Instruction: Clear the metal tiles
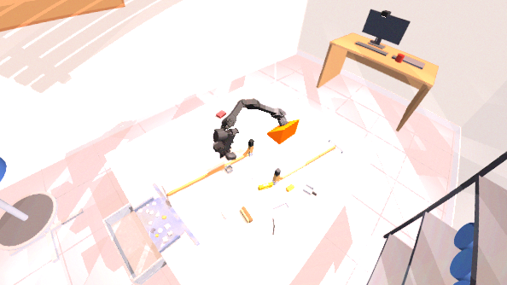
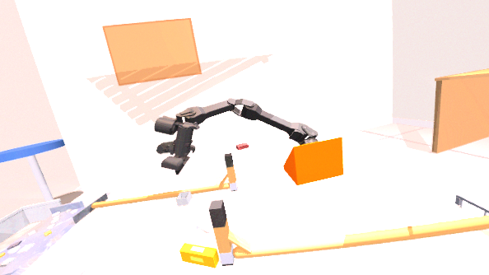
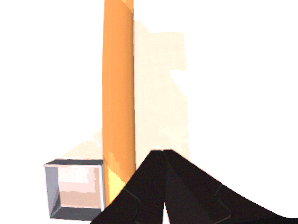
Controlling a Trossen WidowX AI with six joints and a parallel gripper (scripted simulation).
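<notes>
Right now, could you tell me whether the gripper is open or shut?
Shut and empty. In the wrist view the dark fingers meet at a point with nothing between them, and the gripper hangs above the long scraper lying on the table.

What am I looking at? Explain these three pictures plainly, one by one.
The dark jointed thing is a robot arm, bolted down beside an orange wedge. Its hand has two fingers.

The first picture looks down from high in the room. The second looks across the table from the side. The third comes from a camera on the hand itself.

On the table lie two long orange scrapers; the nearer to the hand runs toward a steel plate dotted with small tiles. An open grey box sits at the plate's end. Small odds and ends lie around.

The hand holds nothing: its dark fingers are shut together, hovering above that scraper, beside a small grey block.
</notes>
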